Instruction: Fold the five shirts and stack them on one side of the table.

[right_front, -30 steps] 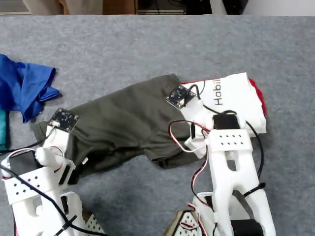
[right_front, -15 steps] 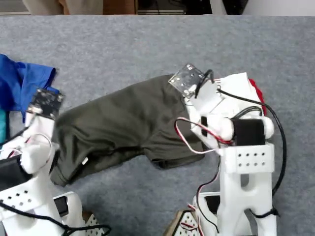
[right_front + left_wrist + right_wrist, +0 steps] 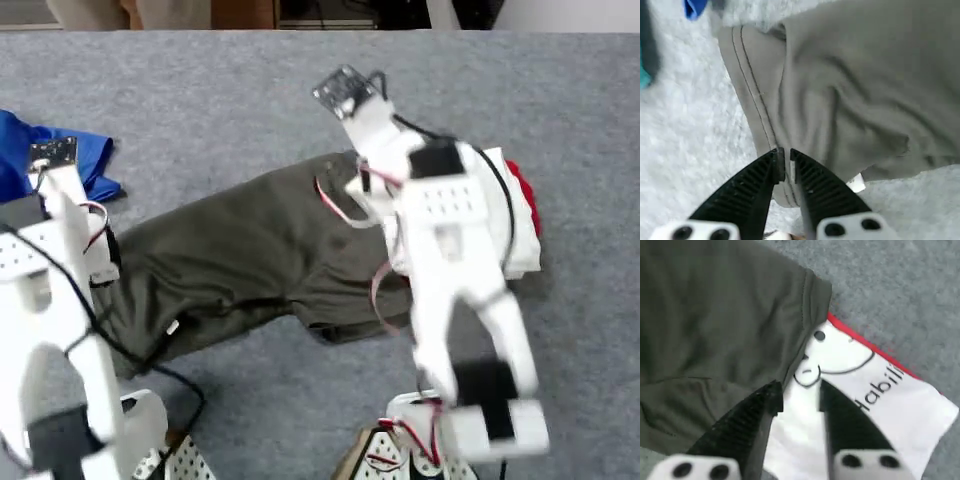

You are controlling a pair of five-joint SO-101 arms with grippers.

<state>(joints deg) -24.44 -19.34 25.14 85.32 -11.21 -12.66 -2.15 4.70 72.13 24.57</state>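
An olive shirt lies folded in half lengthwise across the middle of the grey table. At its right end a folded white printed shirt rests on a red shirt. My left gripper hovers shut over the olive shirt's left hem, holding nothing. My right gripper is open in the air above the seam where the olive shirt meets the white shirt. In the high view both arms stand raised, one at each end of the olive shirt.
A crumpled blue shirt sits at the table's left edge, with a teal cloth beside it. Bare grey table runs along the back and in front of the olive shirt. The arm bases stand at the near edge.
Both grippers were low at the olive shirt's two ends and have lifted off it. The right arm swung up toward the back, the left toward the blue shirt. The shirt kept its shape.
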